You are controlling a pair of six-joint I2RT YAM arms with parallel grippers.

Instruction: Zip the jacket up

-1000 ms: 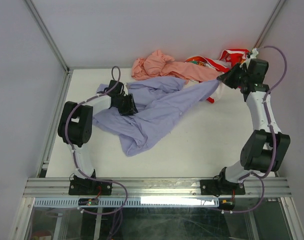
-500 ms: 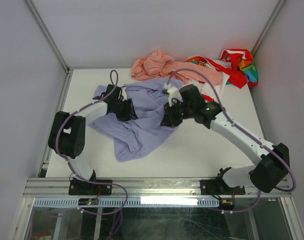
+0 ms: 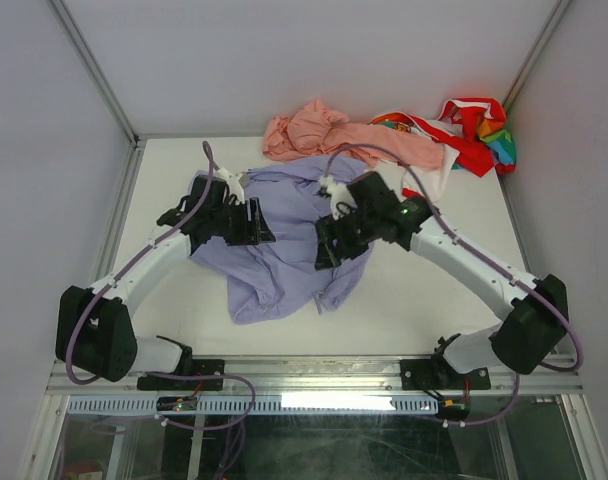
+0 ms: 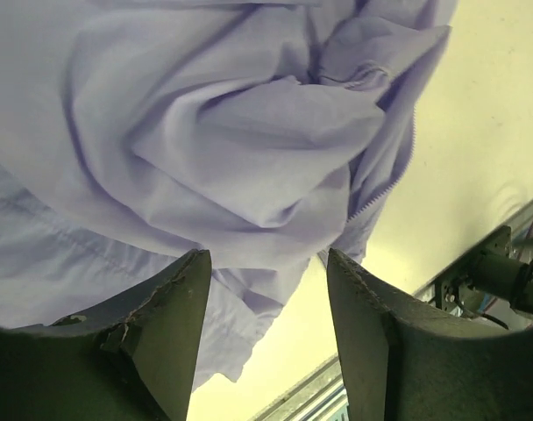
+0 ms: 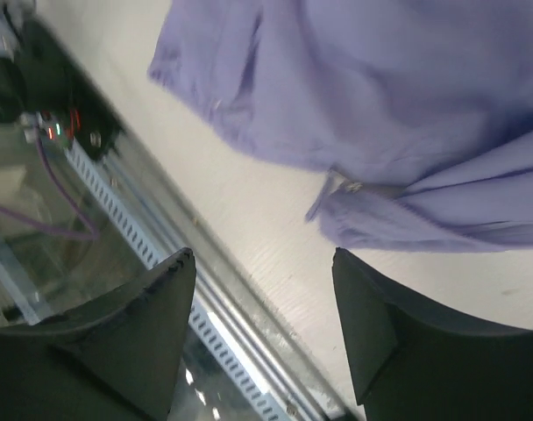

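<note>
The soft lavender fabric jacket (image 3: 279, 265) lies crumpled at the middle of the white table (image 3: 424, 290), in front of a salmon-pink garment (image 3: 314, 130) and a red-white multicoloured garment (image 3: 469, 125). The left gripper (image 3: 252, 222) hangs over its left part and the right gripper (image 3: 327, 243) over its right edge. In the left wrist view, the left gripper's fingers stand apart and empty above folded jacket cloth edged with zipper teeth (image 4: 385, 189). In the right wrist view, the right gripper's fingers are spread and hold nothing, and the jacket's edge lies beyond them on the table.
</note>
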